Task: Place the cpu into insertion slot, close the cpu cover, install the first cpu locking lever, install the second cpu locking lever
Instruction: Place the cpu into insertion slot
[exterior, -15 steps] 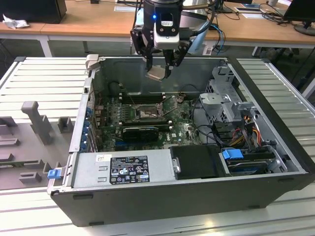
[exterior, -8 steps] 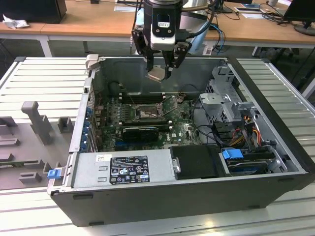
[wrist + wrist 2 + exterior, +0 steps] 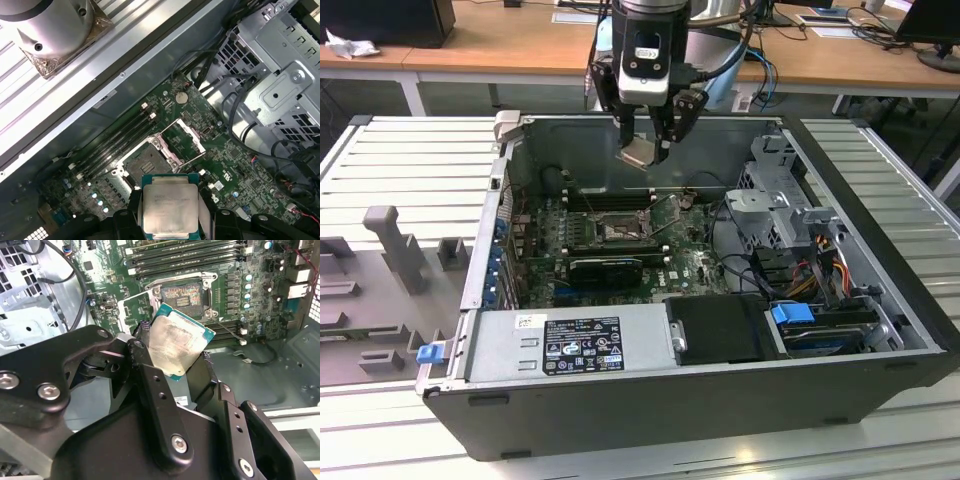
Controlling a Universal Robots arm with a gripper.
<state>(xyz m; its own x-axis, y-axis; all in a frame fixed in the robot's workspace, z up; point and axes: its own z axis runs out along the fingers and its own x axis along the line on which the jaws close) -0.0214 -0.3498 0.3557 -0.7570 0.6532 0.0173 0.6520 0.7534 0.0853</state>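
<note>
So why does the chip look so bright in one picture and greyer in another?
In the second wrist view the cpu catches light and glares pale; in the first wrist view the cpu is evenly lit, duller.

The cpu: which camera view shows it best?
The first wrist view: the cpu faces the camera squarely, its top plainly visible. The second wrist view shows it tilted between the fingers; the exterior view shows it small.

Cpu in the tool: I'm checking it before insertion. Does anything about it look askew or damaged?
The small flat square silvery-beige cpu looks tilted rather than level in the black tool in the exterior view. Its metal top looks smeared and patchy. No cracks show.
</note>
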